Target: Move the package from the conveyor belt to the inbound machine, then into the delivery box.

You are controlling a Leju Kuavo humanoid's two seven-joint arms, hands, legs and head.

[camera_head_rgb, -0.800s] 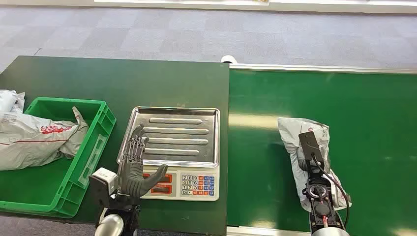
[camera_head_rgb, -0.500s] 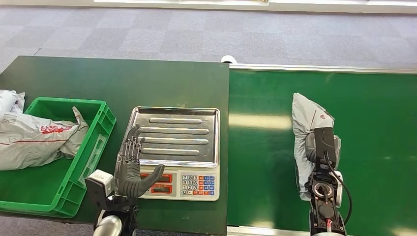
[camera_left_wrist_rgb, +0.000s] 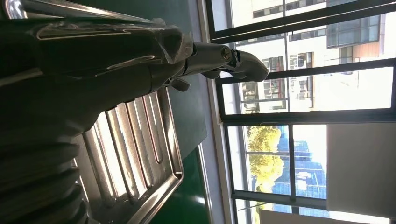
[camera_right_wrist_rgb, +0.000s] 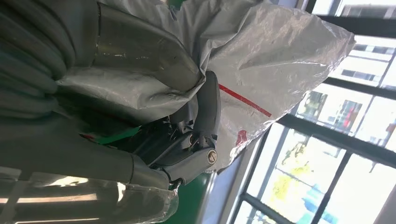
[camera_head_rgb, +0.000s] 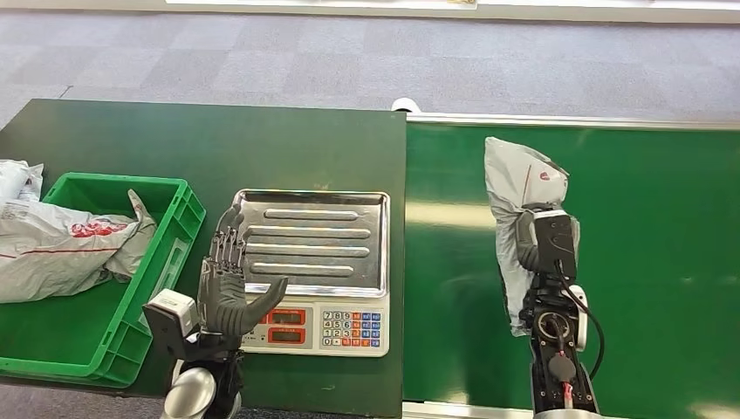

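Observation:
A grey plastic mail package (camera_head_rgb: 515,192) with red print hangs lifted above the green conveyor belt (camera_head_rgb: 646,227), gripped by my right hand (camera_head_rgb: 534,237). The right wrist view shows the package (camera_right_wrist_rgb: 261,51) bunched around the thumb and fingers (camera_right_wrist_rgb: 205,116). The inbound machine, a scale with a ribbed steel tray (camera_head_rgb: 310,240) and keypad, sits left of the belt on the dark table. My left hand (camera_head_rgb: 229,284) hovers open at the tray's near left corner, fingers apart, holding nothing. In the left wrist view its fingers (camera_left_wrist_rgb: 224,58) reach over the tray (camera_left_wrist_rgb: 135,154). The green delivery box (camera_head_rgb: 166,262) stands at far left.
The green box holds other grey packages (camera_head_rgb: 65,244), and one more lies outside its left end (camera_head_rgb: 17,179). The dark table (camera_head_rgb: 218,148) stretches behind the scale. The belt's metal rail (camera_head_rgb: 567,122) runs along the far edge, grey carpet beyond it.
My right hand has raised the package off the belt and carried it up and to the left, toward the scale. The left hand has drifted slightly left and forward, still open.

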